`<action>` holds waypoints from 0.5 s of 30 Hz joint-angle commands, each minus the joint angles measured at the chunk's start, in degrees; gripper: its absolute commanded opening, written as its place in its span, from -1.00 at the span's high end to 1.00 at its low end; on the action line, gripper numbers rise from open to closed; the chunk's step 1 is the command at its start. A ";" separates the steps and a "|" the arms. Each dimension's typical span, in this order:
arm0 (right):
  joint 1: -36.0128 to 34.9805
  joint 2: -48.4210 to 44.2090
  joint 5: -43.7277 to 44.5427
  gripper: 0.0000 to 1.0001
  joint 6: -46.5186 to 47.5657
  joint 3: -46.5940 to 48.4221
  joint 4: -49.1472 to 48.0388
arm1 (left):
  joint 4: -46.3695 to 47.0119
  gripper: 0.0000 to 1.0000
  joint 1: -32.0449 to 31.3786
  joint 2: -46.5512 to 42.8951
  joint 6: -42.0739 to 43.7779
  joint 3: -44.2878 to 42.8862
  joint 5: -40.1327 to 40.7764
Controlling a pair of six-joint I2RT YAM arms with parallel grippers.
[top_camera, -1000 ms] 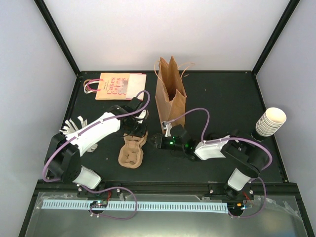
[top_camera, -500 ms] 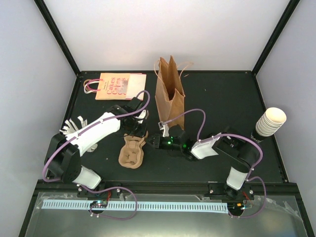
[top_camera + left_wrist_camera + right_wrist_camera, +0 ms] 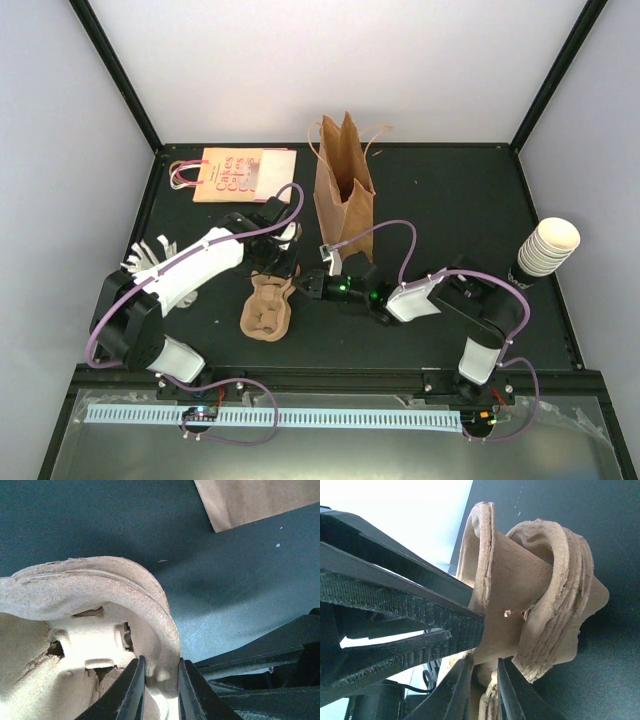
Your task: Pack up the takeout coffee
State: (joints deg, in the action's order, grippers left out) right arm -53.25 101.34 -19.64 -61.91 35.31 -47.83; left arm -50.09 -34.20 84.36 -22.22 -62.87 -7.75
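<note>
Left tool [image 3: 161, 662] and right tool [image 3: 485, 666] each clamp the pulp tray stack [image 3: 265, 312].

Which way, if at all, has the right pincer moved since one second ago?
Yes. The right pincer moved left, from below the bag toward the tray, whose edge it now pinches.
</note>
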 commanded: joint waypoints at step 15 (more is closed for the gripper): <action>0.78 2.43 -0.63 0.66 -1.06 0.72 -4.32 | 0.47 0.72 -0.11 -0.86 0.03 -1.65 -1.41</action>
State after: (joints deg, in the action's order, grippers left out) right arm -52.88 102.50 -19.79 -62.63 35.31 -49.01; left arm -50.11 -34.20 84.36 -22.22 -62.87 -7.75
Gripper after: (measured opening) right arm 0.169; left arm 0.188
